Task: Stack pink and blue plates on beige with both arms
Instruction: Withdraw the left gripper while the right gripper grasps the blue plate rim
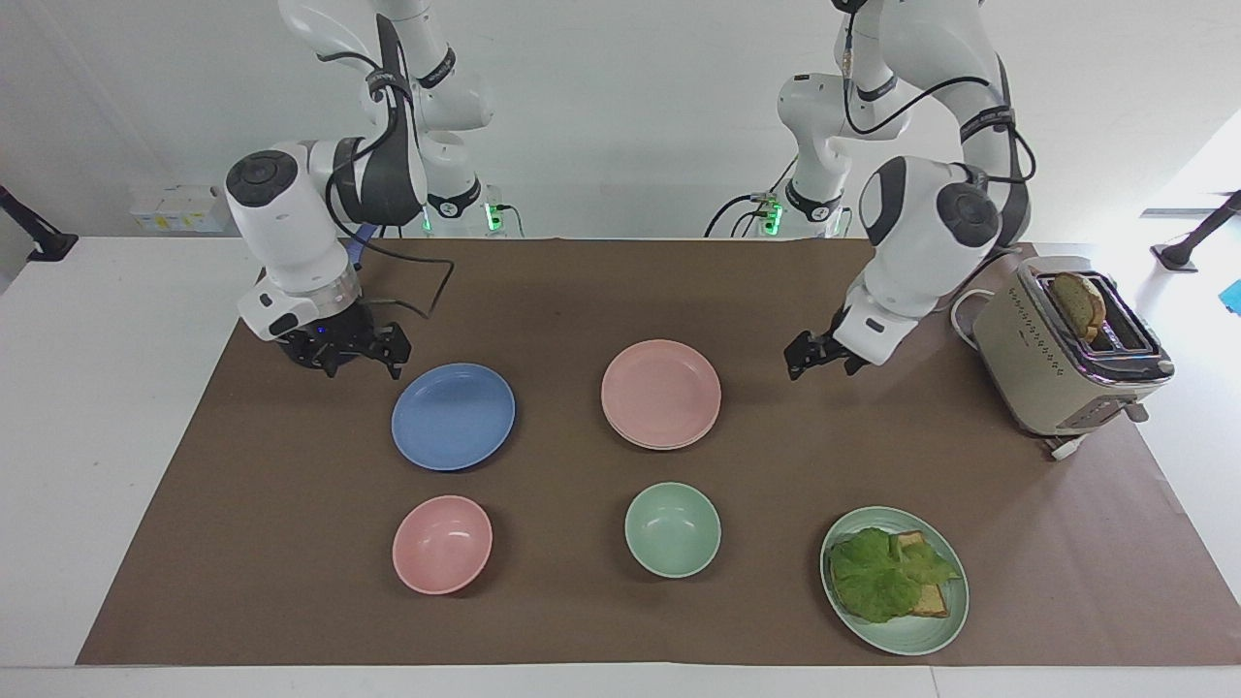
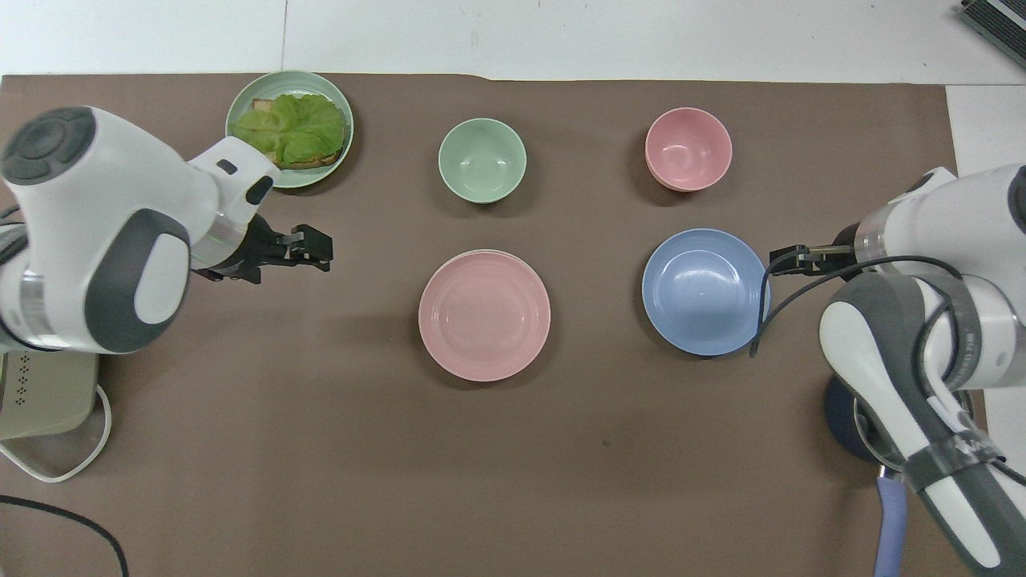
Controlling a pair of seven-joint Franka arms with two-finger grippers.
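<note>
Brown paper covers the desk, where the pink plate [image 1: 660, 393] already sits on the beige one mid-desk, so the right end effector [image 1: 359, 357], jaws wide and empty, should pinch the blue plate's [image 1: 453, 416] rim squarely while the left end effector [image 1: 817, 354], also wide and empty, waits.

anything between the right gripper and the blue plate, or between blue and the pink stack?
Nothing visible. Right gripper, open, sits beside the blue plate; only bare mat separates that plate from the pink plate.
</note>
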